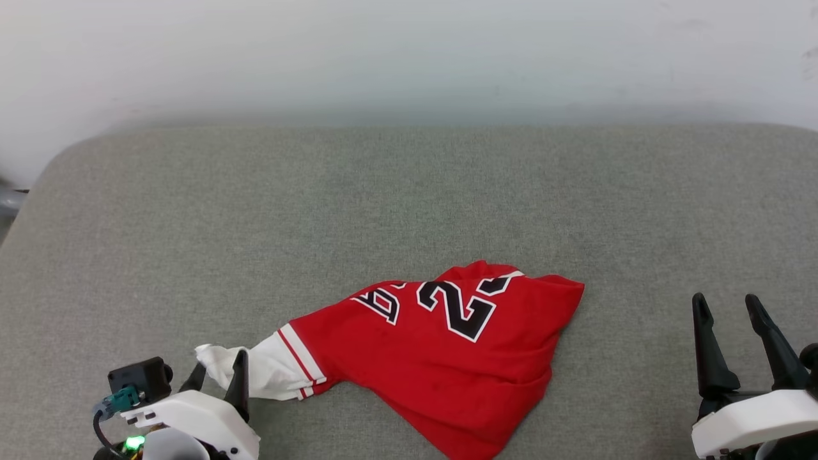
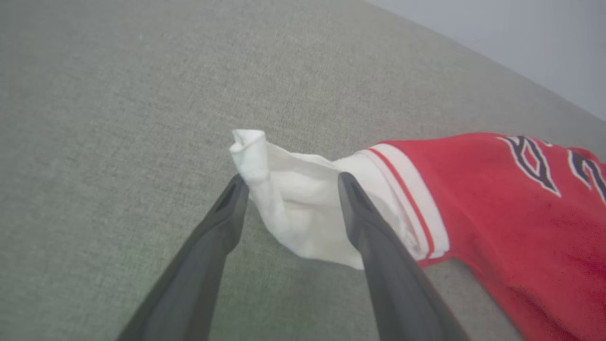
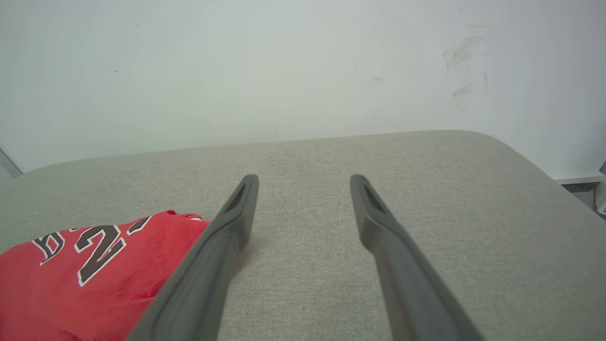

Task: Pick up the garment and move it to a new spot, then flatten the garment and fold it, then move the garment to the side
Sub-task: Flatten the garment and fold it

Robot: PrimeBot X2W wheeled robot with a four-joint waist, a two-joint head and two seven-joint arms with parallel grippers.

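The crumpled red thin-fabric jersey (image 1: 447,364) lies unflattened and unfolded, its white sleeve between the left hand's (image 2: 292,179) released, spread fingers.

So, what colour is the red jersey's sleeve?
Sleeve: white with red stripe trim; best in left wrist view.

**Three cameras on one padded grey surface (image 1: 409,191)**

The head camera looks forward and down from high up, taking in the whole surface back to the pale wall (image 1: 409,57). The left wrist camera sits low and close, peering along the left gripper (image 2: 292,182) at the white sleeve of the garment (image 2: 497,199). The right wrist camera looks almost level along the right gripper (image 3: 304,179) toward the wall. All three views share the garment's numbered red face, and the head view takes in both grippers.
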